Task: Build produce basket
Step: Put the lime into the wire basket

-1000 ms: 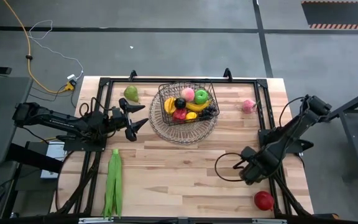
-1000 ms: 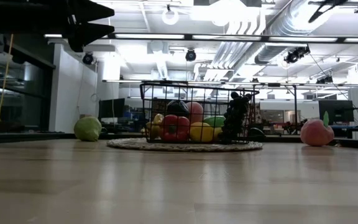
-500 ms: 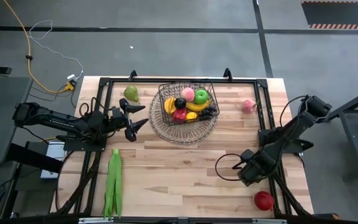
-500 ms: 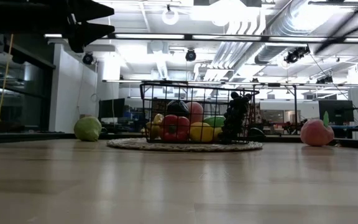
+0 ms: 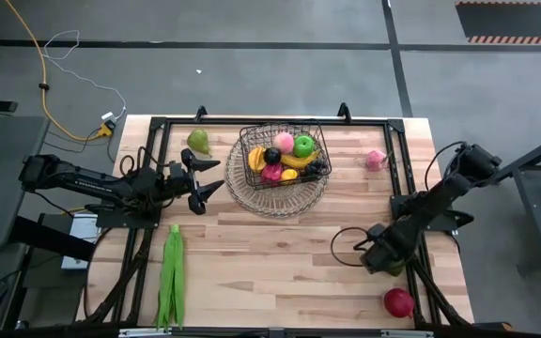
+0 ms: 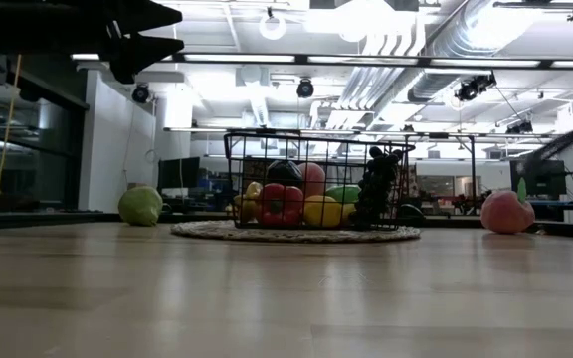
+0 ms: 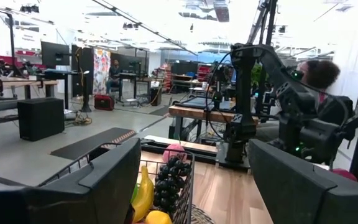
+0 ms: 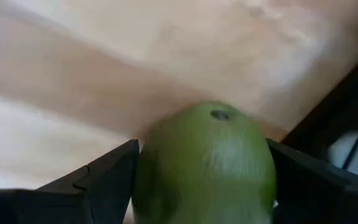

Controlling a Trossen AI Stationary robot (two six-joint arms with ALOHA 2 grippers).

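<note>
Holding apples, banana, grapes: the basket (image 5: 280, 175).

Dark grapes (image 7: 168, 183), probably banana (image 7: 143, 194), in basket (image 7: 188, 186)

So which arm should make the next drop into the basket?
Right. Its end effector is already around a green fruit, while the left end effector sits open and empty beside the basket.

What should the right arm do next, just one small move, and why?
Probably close the fingers on the fruit. The right gripper has its fingers on both sides of a green fruit, close to the table, and the basket stands across the table from it, so the fruit needs gripping first.
</note>
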